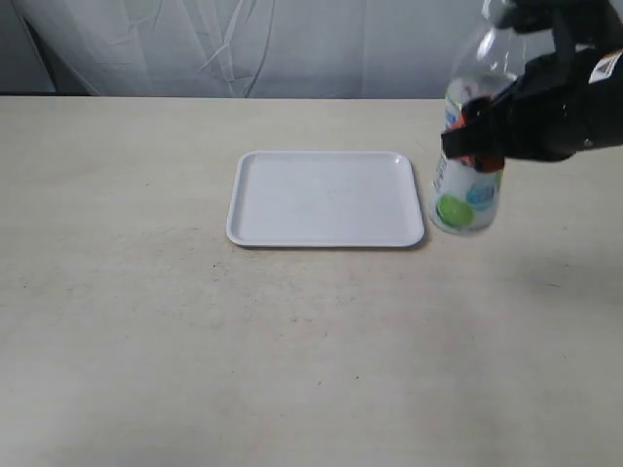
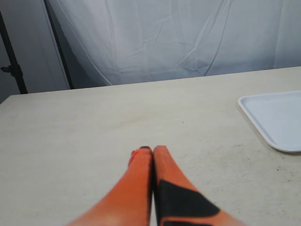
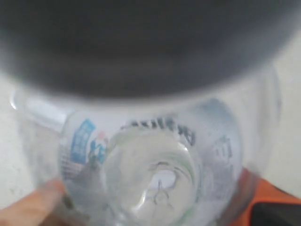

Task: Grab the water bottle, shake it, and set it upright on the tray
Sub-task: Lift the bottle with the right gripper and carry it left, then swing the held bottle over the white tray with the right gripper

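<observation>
The water bottle [image 1: 468, 199] stands upright in the air just right of the tray [image 1: 326, 197], tilted slightly, its cap end hidden behind the arm. My right gripper [image 1: 479, 136] is shut on the bottle's middle, orange pads on both sides. In the right wrist view the clear bottle [image 3: 155, 165] fills the frame, with an orange finger [image 3: 35, 205] on each side of it. The left gripper [image 2: 152, 149] is shut on nothing, high over bare table, with the tray's corner [image 2: 277, 117] off to one side. The left gripper does not show in the exterior view.
The tan table [image 1: 195, 341] spreads wide in front of and left of the tray. A white curtain [image 1: 292, 44] hangs behind the table's far edge. A dark stand pole [image 2: 11, 56] shows beyond the table in the left wrist view.
</observation>
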Robot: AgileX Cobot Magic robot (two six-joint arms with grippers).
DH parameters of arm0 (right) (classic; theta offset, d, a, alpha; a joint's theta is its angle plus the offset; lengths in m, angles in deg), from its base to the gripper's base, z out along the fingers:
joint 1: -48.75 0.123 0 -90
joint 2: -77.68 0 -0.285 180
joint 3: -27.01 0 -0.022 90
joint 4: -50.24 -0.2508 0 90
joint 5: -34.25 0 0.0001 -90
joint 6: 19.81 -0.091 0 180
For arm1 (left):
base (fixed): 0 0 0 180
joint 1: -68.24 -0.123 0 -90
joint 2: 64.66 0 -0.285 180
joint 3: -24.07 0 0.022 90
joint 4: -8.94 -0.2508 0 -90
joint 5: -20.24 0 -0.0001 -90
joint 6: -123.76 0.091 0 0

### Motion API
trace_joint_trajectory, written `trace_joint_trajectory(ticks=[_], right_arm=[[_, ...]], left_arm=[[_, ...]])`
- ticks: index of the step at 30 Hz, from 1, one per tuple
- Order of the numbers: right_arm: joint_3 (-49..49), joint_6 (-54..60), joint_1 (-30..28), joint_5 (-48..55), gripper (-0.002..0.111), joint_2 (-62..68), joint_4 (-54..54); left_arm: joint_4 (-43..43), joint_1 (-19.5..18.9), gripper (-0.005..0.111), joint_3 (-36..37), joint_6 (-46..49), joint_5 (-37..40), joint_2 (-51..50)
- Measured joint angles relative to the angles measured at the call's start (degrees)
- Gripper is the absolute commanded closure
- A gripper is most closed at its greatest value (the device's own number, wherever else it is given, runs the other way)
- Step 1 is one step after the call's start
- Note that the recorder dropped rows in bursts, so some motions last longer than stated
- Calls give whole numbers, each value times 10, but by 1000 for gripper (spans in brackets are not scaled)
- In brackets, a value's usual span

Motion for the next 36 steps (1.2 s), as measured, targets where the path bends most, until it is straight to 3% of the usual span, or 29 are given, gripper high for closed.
trace_joint_trajectory(ticks=[5, 10, 14, 19, 21, 26, 33, 36], right_arm=[[44, -66, 46, 53, 109, 14, 78], [147, -74, 97, -21, 109, 29, 75], [179, -78, 102, -32, 109, 117, 82], [210, -81, 111, 80, 109, 216, 103], [237, -93, 122, 111, 109, 200, 115], [285, -181, 162, 68, 109, 122, 189], [276, -224, 183, 211, 109, 159, 271], [280, -272, 216, 194, 109, 114, 311]], left_arm=[[0, 0, 106, 0, 0, 0, 0], [0, 0, 106, 0, 0, 0, 0], [0, 0, 106, 0, 0, 0, 0], [0, 0, 106, 0, 0, 0, 0], [0, 0, 106, 0, 0, 0, 0], [0, 0, 106, 0, 0, 0, 0], [0, 0, 106, 0, 0, 0, 0], [0, 0, 106, 0, 0, 0, 0]])
